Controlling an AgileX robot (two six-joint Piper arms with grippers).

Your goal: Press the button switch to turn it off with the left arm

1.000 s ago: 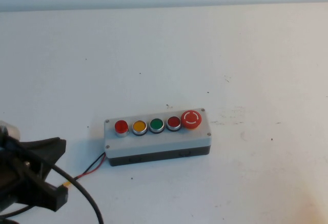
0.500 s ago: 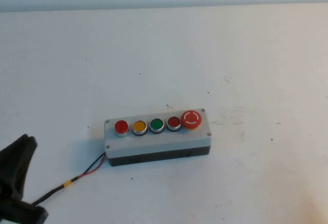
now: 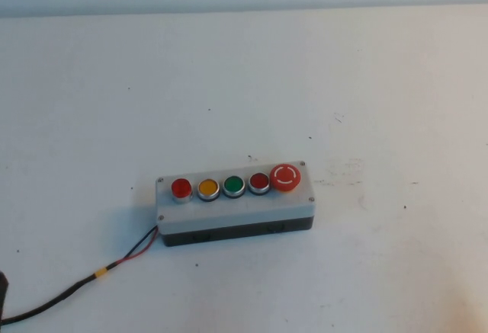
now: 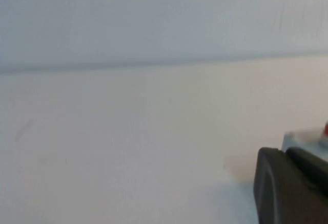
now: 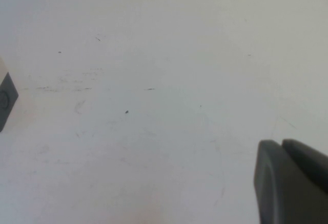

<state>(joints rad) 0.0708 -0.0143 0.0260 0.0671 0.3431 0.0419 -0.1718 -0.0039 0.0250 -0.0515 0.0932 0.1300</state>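
- The button switch (image 3: 181, 188) sat at the 9 o'clock end of the row on the grey box (image 3: 235, 212), which lay a little toward 6 o'clock of the bench (image 3: 244, 81) centre.
- To its 3 o'clock came a yellow button (image 3: 207, 188), a green button (image 3: 233, 186), a darker red button (image 3: 259, 183) and the big red mushroom button (image 3: 285, 177).
- Your left pincer (image 4: 294, 185) was well apart from the box, off toward 8 o'clock; in the high view only a dark sliver at the frame's edge could be it.
- The left wrist view gave what the high view lacked: the pincer's dark tip with the box corner beyond it. Its fingers looked closed together and gripped nothing, probably to make one blunt tip for pressing.
- The right pincer (image 5: 294, 183) showed only in its own wrist view, over bare bench with the box's end at the frame's edge, fingers likewise together and empty; I judged it parked.
- The wire (image 3: 91, 276) ran from the box toward 8 o'clock, across the left arm's likely path.
- I could not tell whether the switch glowed.
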